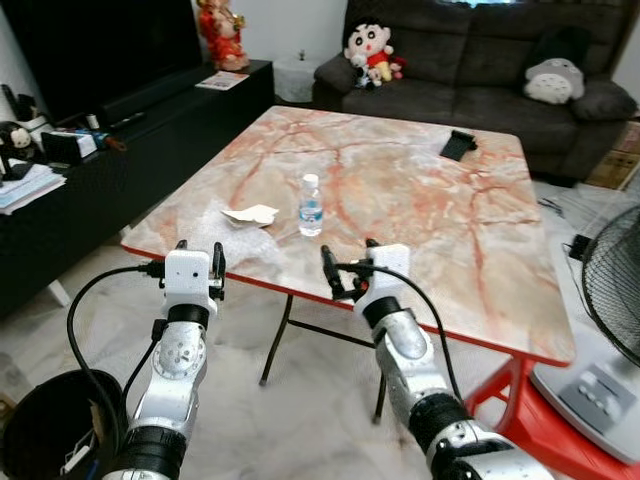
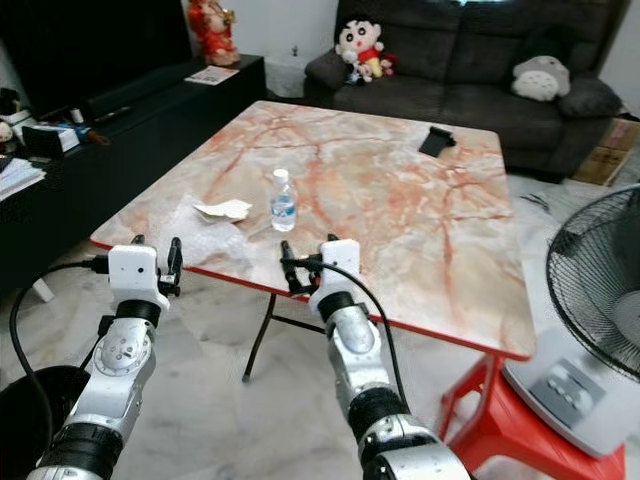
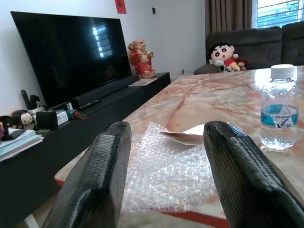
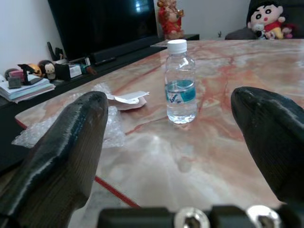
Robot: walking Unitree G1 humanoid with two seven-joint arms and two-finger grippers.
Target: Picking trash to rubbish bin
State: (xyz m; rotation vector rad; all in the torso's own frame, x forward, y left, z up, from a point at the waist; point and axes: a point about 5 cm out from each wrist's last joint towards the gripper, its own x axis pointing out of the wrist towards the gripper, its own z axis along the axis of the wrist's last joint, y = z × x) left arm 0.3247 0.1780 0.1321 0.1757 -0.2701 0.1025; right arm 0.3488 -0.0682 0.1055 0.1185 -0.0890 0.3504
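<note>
One water bottle (image 1: 311, 205), one paper scrap (image 1: 251, 214) at its 9 o'clock, one bubble wrap sheet (image 1: 222, 240) on table (image 1: 450, 250). Left pincer (image 1: 197, 262), right pincer (image 1: 348, 270) both released, empty. Bin (image 1: 45, 425) cut off.

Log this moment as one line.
left gripper open, facing bubble wrap | right gripper open, facing bottle | nothing held

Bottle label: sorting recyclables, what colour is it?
Teal-blue and white label on the clear plastic water bottle, clearest in right wrist view.
</note>
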